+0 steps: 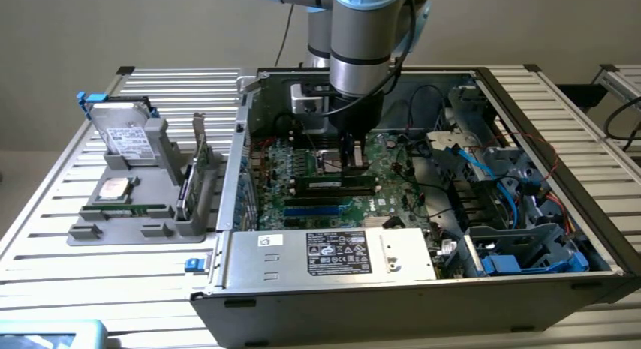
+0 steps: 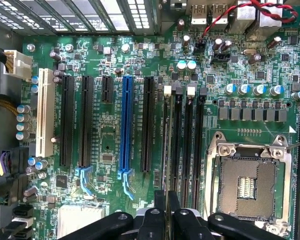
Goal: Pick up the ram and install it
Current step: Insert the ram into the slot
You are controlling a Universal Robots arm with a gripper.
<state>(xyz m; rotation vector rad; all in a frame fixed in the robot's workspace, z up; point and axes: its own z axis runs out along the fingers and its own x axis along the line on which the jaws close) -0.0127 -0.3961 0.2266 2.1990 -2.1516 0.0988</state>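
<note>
My gripper (image 1: pixel 350 167) reaches straight down into the open computer case (image 1: pixel 561 124), over the green motherboard (image 1: pixel 300 165). The ram (image 1: pixel 331 185) lies along the memory slots just under the fingers, a dark stick with a pale label. In the wrist view the ram (image 2: pixel 165 150) appears edge-on as a thin line running up from between my fingertips. My gripper (image 2: pixel 166 212) is shut on it, over the black memory slot nearest the long black card slot (image 2: pixel 148 125). How deep the stick sits in the slot cannot be told.
More black memory slots (image 2: pixel 186 145) and the bare CPU socket (image 2: pixel 250 180) lie beside it. A silver power supply (image 1: pixel 331 253) and blue cables (image 1: pixel 481 172) crowd the case. Outside, a grey fixture (image 1: pixel 140 229) holds a hard drive (image 1: pixel 125 135), an upright card (image 1: pixel 200 165) and a green stick (image 1: pixel 125 211).
</note>
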